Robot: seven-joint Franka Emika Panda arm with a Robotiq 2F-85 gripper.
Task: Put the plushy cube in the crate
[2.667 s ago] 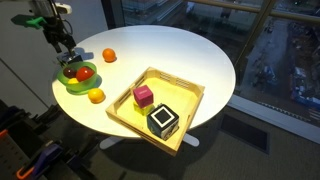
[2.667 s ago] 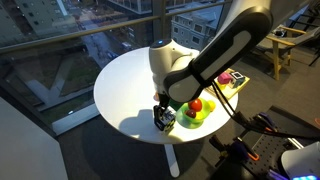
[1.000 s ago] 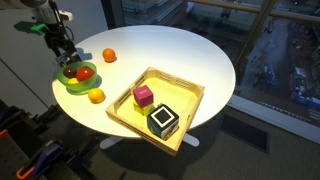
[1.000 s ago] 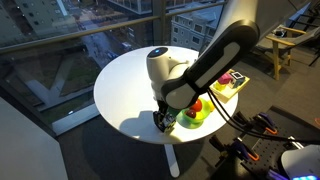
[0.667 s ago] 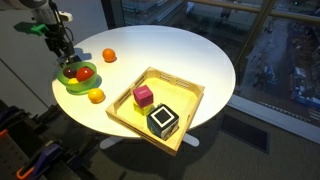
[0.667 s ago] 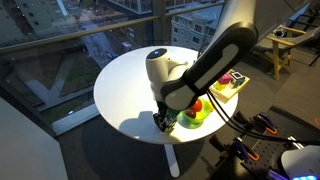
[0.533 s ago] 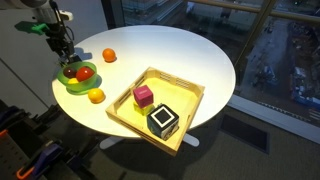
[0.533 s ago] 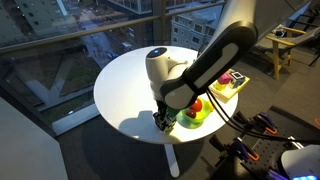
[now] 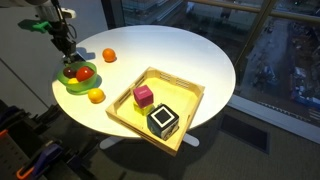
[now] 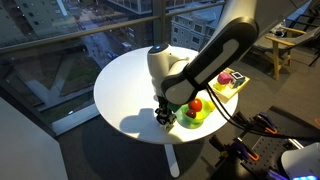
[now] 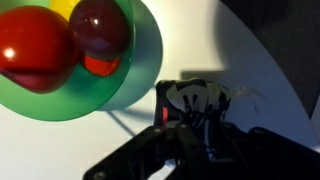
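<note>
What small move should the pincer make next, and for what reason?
Probably a short straight lift. In the wrist view the pincer looks closed around the plushy cube, which sits on the table close beside the green plate, while the crate lies farther across the table.

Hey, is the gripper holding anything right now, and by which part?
The gripper appears to pinch the plushy cube by its opposite sides, beside the green plate.
</note>
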